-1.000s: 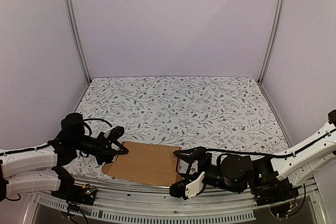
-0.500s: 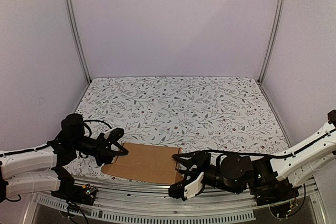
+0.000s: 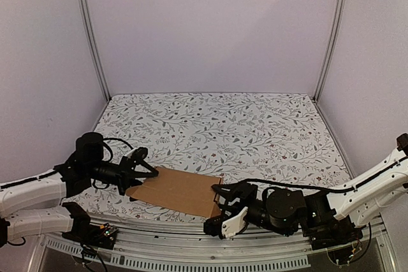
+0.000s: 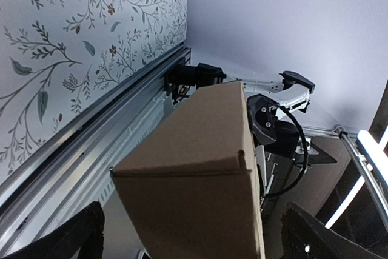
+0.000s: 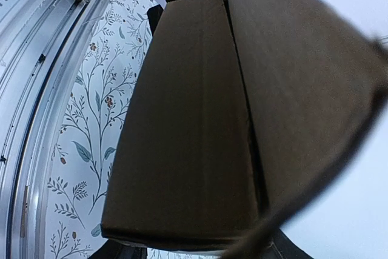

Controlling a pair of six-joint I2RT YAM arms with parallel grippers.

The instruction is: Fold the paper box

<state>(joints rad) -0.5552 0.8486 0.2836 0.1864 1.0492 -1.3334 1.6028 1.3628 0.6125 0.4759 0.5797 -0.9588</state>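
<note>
The paper box [image 3: 182, 190], a plain brown carton in open box shape, is held in the air above the table's near edge with its left end raised slightly. My left gripper [image 3: 145, 165] is open at that left end. In the left wrist view the paper box [image 4: 194, 168] sits between the wide-apart fingers [image 4: 66, 241] with a gap on each side. My right gripper [image 3: 223, 208] is shut on the carton's right end. The brown panels of the paper box [image 5: 188, 137] fill the right wrist view, so my right gripper [image 5: 200, 250] shows only as dark finger tips at the bottom.
A floral cloth [image 3: 223, 125] covers the table. A perforated metal rail [image 3: 191, 256] runs along the near edge under the box. White walls with metal posts [image 3: 89, 36] close in the left, back and right sides.
My left gripper has opened and let go of the box's left end. My right gripper has closed on the right end. The box has shifted slightly and its left end has lifted.
</note>
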